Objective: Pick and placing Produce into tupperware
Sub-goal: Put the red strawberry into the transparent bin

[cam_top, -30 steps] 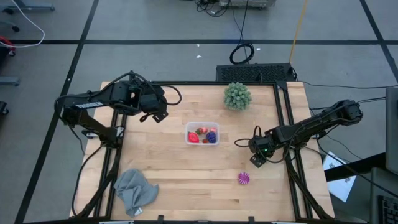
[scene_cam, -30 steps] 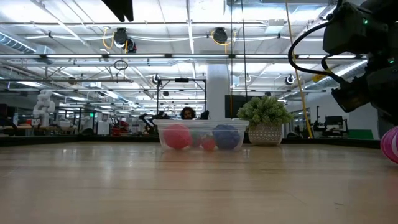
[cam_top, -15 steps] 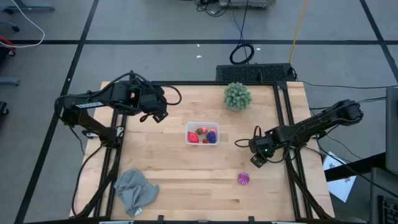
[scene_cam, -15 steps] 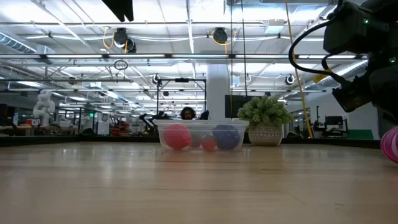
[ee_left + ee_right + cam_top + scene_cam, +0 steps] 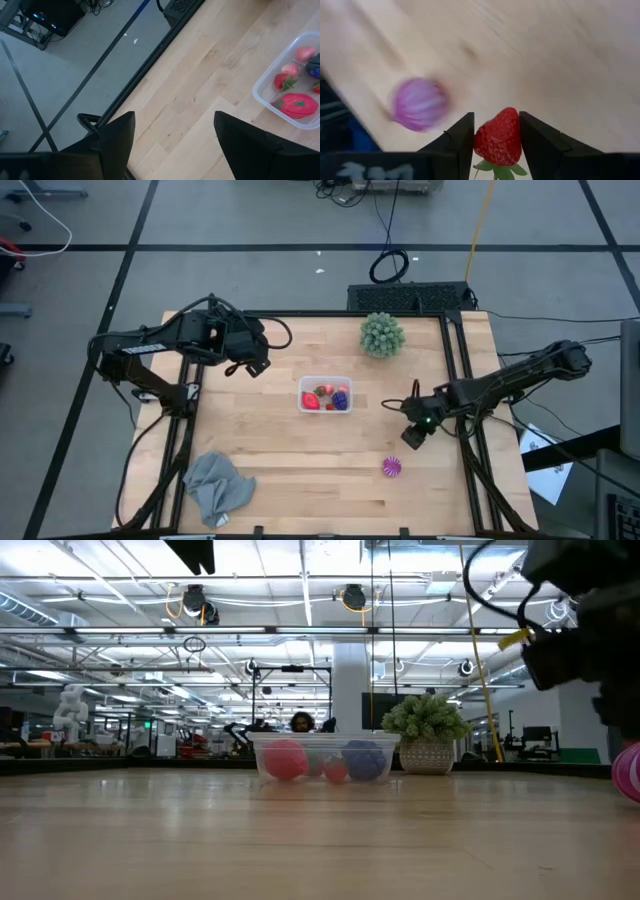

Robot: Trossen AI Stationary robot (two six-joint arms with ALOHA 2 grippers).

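My right gripper is shut on a red toy strawberry, above the table's right part, near the striped magenta ball that lies on the wood. The clear tupperware stands at the table's middle with red, pink and dark purple produce inside. My left gripper hangs open above the far left part of the table, left of the container. My right gripper pinches the strawberry by its two opposite sides between the two fingers. The red tip points away from the wrist and the green leaf cap sits back between the fingers. The fruit is lifted clear of the wooden table.
A green potted plant stands at the far edge, right of the middle. A grey cloth lies crumpled at the near left corner. Bare wood stretches between the container and the near edge.
My right gripper has risen from the table with the strawberry and shifted slightly; in the low view its dark body stands higher than before. The left arm and the container have kept still.
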